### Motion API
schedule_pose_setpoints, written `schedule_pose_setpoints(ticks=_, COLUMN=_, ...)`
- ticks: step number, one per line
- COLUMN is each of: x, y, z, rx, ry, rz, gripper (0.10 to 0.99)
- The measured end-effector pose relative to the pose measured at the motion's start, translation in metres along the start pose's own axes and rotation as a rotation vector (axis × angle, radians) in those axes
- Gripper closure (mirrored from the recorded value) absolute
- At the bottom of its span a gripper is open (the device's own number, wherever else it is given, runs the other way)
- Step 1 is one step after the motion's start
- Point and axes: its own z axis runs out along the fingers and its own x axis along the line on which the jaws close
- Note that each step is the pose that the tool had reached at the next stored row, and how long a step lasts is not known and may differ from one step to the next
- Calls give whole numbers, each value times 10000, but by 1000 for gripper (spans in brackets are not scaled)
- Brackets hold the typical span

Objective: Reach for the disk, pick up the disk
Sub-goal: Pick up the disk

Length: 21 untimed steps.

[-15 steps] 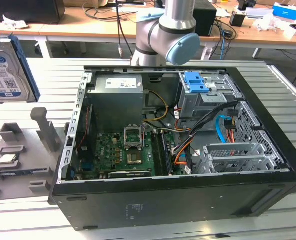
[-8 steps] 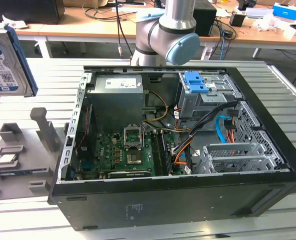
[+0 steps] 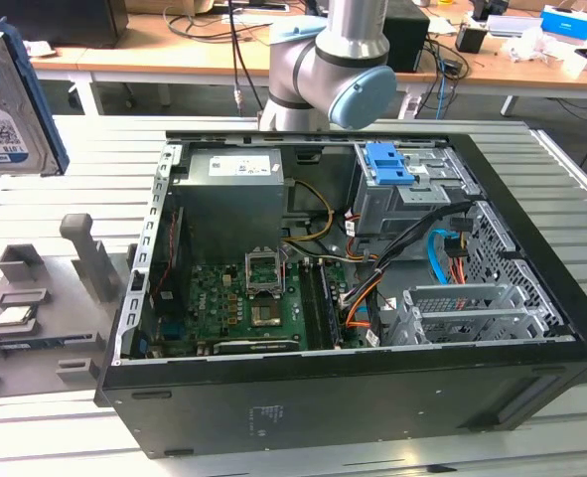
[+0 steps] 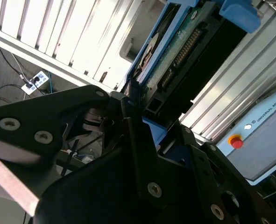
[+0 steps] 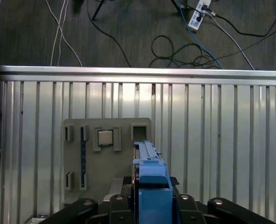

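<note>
The gripper (image 5: 151,198) seems pinched on the disk (image 3: 5,99), aloft at ten o'clock from the case (image 3: 372,397); a firm, level hold suits.

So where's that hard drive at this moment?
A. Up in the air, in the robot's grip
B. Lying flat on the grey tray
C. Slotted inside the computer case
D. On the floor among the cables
A: in the exterior view the disk hangs upright off the table, and in the first wrist view its blue rail sits clamped in the gripper above the grey tray.
</note>
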Motion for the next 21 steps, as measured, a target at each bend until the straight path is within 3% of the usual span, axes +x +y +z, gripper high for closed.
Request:
schedule_pose_setpoints(ticks=12, x=-4, y=3, z=-393, rx=-6, ry=0, rz=0, gripper=722)
schedule_pose_setpoints(ticks=17, x=-5, y=3, z=-421, rx=-5, ry=0, rz=0, gripper=722)
schedule_pose_setpoints(ticks=21, x=-4, y=-51, z=-423, rx=-6, ry=0, rz=0, gripper=722)
